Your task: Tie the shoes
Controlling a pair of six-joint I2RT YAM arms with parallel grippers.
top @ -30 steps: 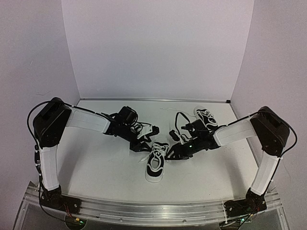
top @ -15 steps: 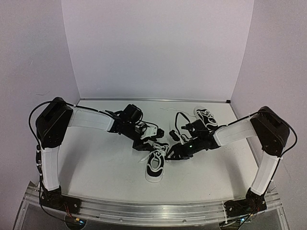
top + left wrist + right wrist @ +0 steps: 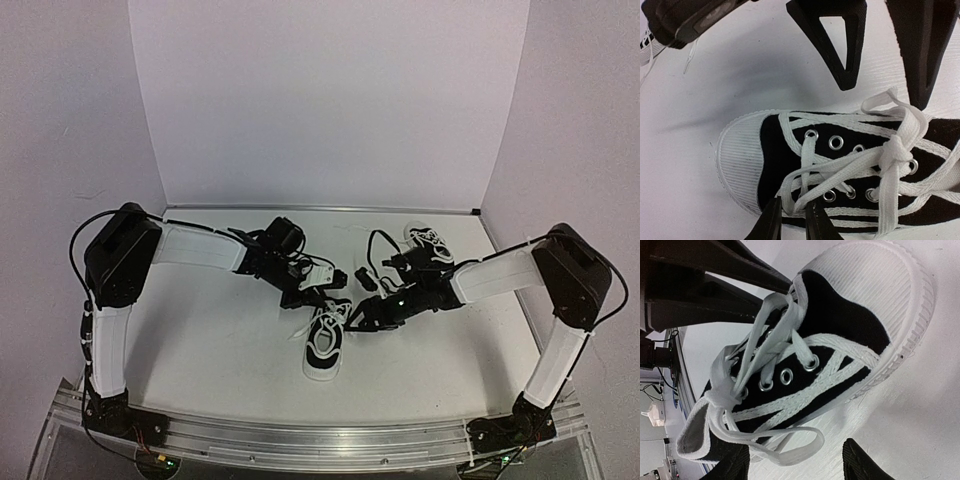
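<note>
One black sneaker (image 3: 325,350) with a white toe cap lies mid-table, heel toward the near edge. It fills the left wrist view (image 3: 740,165) and the right wrist view (image 3: 860,300). Its white laces meet in a knot (image 3: 897,147) over the eyelets. My left gripper (image 3: 794,216) is shut on a lace loop (image 3: 790,192) at the shoe's side; in the top view it (image 3: 318,297) is over the shoe's toe end. My right gripper (image 3: 797,465) is open, with a loose lace loop (image 3: 795,452) lying between its fingers beside the shoe. The second sneaker (image 3: 428,243) lies at the back right.
White backdrop panels wall the table at the back and sides. An aluminium rail (image 3: 320,435) runs along the near edge with both arm bases. The right gripper's fingers (image 3: 840,45) hang above the shoe in the left wrist view. Black cables trail near the second sneaker.
</note>
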